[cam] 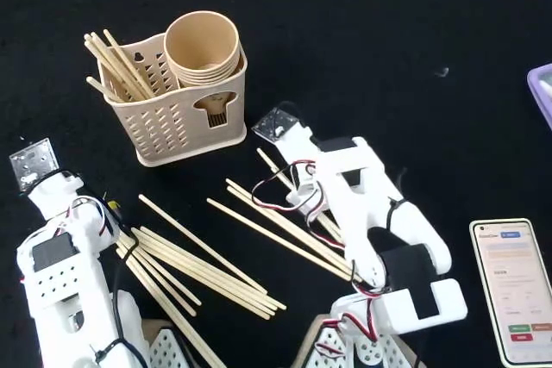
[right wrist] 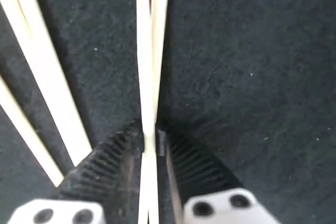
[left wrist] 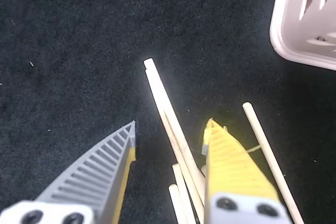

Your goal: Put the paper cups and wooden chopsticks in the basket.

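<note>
Right claw (right wrist: pixel 149 135) pinched tight on two smooth wooden chopsticks (right wrist: pixel 148 51). Left claw (left wrist: pixel 170 129) gaping, astride loose sticks (cam: pixel 207 269) near desk's (cam: pixel 388 58) front edge. Slotted plastic basket (cam: pixel 185 122), far left, holds nested paper cups (cam: pixel 203 40).

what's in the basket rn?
Nested paper cups in one compartment, chopsticks leaning in the other. The basket wall hides its floor and the lower cups; count unclear.

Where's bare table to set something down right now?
Bare table lies right of the basket, out to the purple object and down to the phone; also left of the basket. Crowded in front of the basket: loose chopsticks.
</note>
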Available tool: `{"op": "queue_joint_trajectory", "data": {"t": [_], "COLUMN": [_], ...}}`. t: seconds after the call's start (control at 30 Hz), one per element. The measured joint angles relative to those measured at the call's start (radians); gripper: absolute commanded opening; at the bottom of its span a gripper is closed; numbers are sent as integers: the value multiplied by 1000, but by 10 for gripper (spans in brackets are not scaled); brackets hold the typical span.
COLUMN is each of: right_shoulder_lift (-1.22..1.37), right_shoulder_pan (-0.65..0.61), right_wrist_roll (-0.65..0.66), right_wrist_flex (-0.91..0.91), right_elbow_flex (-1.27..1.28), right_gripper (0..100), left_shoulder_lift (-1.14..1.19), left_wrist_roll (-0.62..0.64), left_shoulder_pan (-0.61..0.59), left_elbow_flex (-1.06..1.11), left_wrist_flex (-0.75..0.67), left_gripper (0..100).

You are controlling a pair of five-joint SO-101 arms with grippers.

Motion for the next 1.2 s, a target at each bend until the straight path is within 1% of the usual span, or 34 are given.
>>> {"op": "queue_joint_trajectory", "data": {"t": [0.13, 0.23, 0.4, 0.53, 0.63, 0.73, 0.8, 0.93, 1.0, 1.07, 1.1, 1.2], "right_shoulder_lift": [-31, -124, -353, -499, -569, -603, -606, -606, -606, -606, -600, -453], "right_shoulder_pan": [0, -2, 29, 28, 29, 14, -52, -273, -381, -454, -476, -535], "right_wrist_roll": [0, 0, 2, 3, 0, -58, -120, -242, -285, -324, -342, -405], "right_wrist_flex": [23, 110, 272, 382, 471, 574, 637, 652, 603, 526, 482, 350], "right_elbow_flex": [8, -3, -98, -232, -387, -582, -713, -908, -947, -957, -957, -982], "right_gripper": [11, 11, 11, 11, 11, 11, 11, 11, 11, 11, 11, 11], "left_shoulder_lift": [0, 0, 0, 0, 0, 0, 0, 0, 0, 0, 0, 0], "left_wrist_roll": [0, 0, 0, 0, 0, 0, 0, 0, 0, 0, 0, 0], "left_shoulder_pan": [0, 0, 0, 0, 0, 0, 0, 0, 0, 0, 0, 0], "left_elbow_flex": [0, 0, 0, 0, 0, 0, 0, 0, 0, 0, 0, 0], "left_wrist_flex": [0, 0, 0, 0, 0, 0, 0, 0, 0, 0, 0, 0], "left_gripper": [216, 216, 216, 216, 216, 216, 216, 216, 216, 216, 216, 216]}}
